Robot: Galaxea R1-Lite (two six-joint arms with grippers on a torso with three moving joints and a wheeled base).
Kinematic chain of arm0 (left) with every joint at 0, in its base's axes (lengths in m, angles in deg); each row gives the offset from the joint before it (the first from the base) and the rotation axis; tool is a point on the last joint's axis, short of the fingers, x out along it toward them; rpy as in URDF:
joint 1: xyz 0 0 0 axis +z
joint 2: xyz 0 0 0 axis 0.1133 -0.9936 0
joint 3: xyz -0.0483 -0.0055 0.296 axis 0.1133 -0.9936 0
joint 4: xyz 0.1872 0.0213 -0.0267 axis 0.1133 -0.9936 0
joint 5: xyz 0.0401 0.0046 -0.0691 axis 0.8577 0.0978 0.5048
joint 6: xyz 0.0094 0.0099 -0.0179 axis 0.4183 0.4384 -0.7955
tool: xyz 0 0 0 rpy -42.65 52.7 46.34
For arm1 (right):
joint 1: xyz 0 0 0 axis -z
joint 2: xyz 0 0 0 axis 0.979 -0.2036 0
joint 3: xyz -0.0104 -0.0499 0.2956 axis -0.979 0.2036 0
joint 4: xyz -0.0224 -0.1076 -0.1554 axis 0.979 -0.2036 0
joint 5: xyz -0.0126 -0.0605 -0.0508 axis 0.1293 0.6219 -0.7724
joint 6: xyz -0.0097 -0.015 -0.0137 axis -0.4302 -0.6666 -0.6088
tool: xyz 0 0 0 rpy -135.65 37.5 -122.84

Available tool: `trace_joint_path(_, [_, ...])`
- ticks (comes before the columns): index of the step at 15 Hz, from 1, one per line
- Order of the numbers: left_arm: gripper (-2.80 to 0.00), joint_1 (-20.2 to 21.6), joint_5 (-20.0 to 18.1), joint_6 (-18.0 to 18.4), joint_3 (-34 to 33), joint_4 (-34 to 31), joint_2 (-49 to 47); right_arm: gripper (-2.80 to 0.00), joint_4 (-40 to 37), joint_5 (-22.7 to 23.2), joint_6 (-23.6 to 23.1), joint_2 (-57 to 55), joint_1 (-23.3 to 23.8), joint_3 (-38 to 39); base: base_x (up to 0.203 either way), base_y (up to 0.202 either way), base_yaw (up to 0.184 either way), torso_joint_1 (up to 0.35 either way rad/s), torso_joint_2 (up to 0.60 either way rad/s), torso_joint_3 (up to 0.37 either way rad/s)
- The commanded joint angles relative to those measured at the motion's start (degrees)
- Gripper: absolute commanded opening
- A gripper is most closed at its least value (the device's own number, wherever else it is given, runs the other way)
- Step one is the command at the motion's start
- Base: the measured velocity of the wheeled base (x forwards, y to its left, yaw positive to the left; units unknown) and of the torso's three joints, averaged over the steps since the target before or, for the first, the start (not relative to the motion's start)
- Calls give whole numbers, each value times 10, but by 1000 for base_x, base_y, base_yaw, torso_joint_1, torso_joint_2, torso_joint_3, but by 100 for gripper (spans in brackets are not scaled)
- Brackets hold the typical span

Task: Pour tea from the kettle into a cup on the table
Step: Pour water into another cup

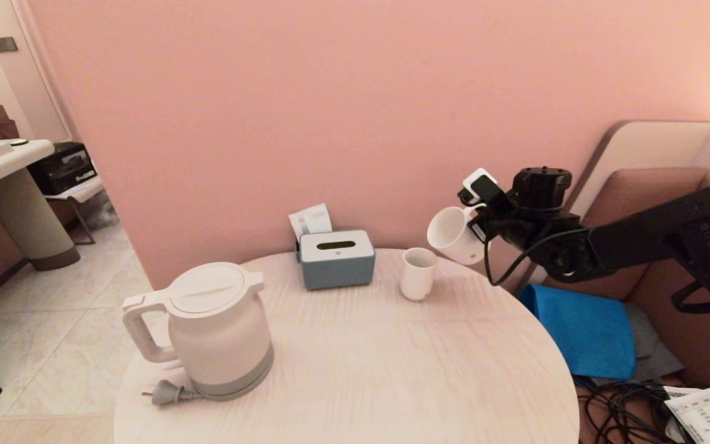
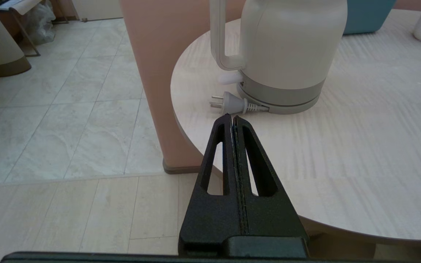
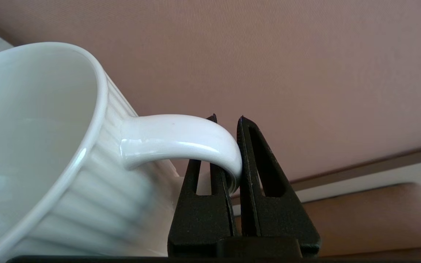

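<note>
The right gripper is clamped narrow on the loop handle of the ribbed white cup, its two black fingers pinching the handle's outer curve. The handle is probably the only part thin enough for so slim a grip, which would explain why the mug hangs out sideways from the fingers. It is lifted in the air and tipped, its mouth turned toward the kettle side and away from the arm.

Just below and beside the carried mug, a smaller handleless white cup stands upright on the round table. Farther out on that side sits a blue-grey tissue box against the pink wall. Well apart from the gripper, across the tabletop, the white electric kettle rests on its grey base, lid on, with its loose plug lying on the table by the base.

The mug seems to be the vessel to pour from, tipped toward the smaller cup so that tea can go in there.

The left gripper is pressed shut and empty, parked off the table edge, pointing toward the kettle's plug.
</note>
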Motion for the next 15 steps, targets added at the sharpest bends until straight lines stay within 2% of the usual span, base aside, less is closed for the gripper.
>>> trace_joint_path(1, [-280, 0, 0, 0, 0, 0, 0, -280, 2, -2, -9, -9, -3, -8, 0, 0, 0, 0, 0, 0])
trace_joint_path(9, [-280, 0, 0, 0, 0, 0, 0, -280, 4, -12, -106, -12, -4, -24, 0, 0, 0, 0, 0, 0])
trace_joint_path(15, [-280, 0, 0, 0, 0, 0, 0, -280, 4, -21, -144, -24, -19, -46, 0, 0, 0, 0, 0, 0])
